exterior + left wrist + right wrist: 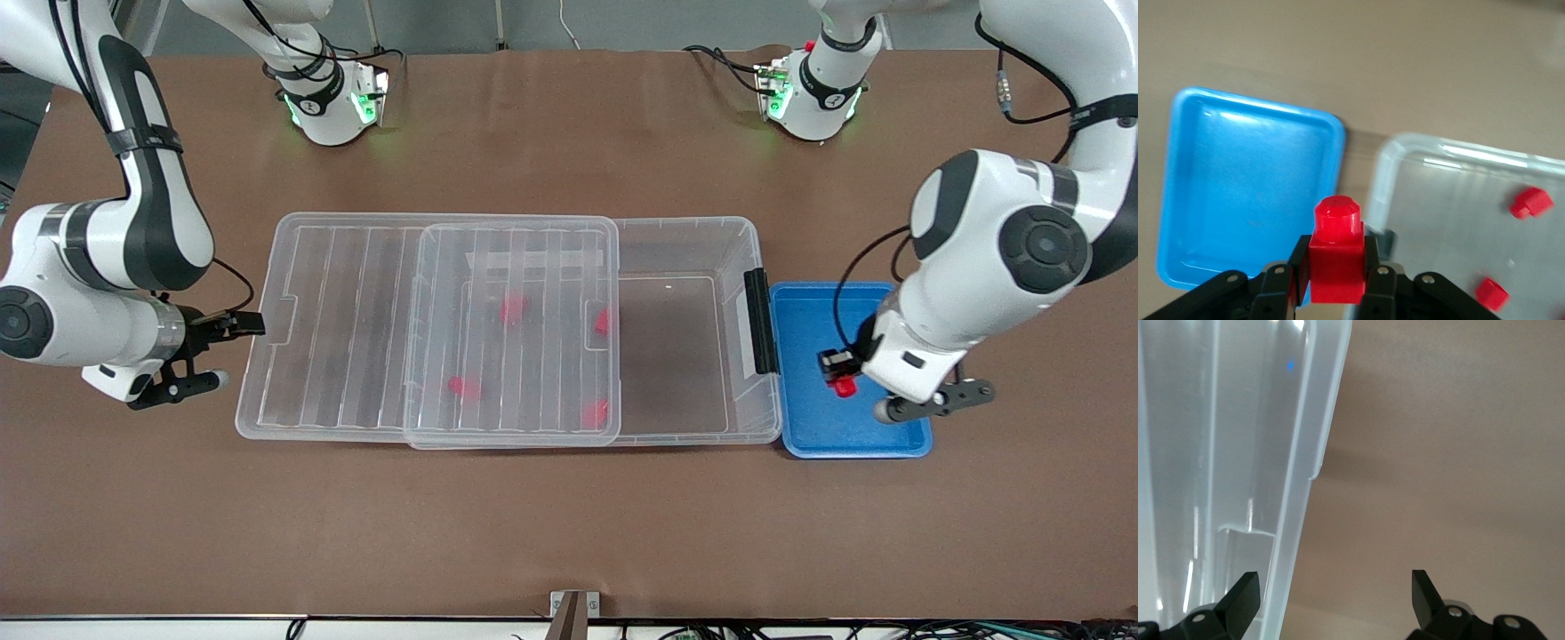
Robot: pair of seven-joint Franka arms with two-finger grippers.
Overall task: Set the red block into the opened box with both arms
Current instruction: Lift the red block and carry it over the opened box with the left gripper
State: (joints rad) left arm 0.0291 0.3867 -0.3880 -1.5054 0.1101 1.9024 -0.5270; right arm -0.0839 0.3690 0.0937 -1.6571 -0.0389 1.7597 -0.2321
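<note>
A ribbed clear lid (427, 324) covered most of the box (685, 258), veiling four red pieces (513, 308) inside. The left gripper (840, 369), over the blue tray (805, 427), pinched the red block (1336, 253), its stepped end plain only in the left wrist view. The right gripper (1335, 593) waited beside the lid's edge with fingers wide.

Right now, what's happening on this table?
The left end effector is shut on a red block, holding it over the blue tray beside the box's latch end. The lid is slid toward the right arm's end, leaving part of the box uncovered; other red blocks already lie inside. The right end effector is open at the lid's edge, gripping nothing.
</note>
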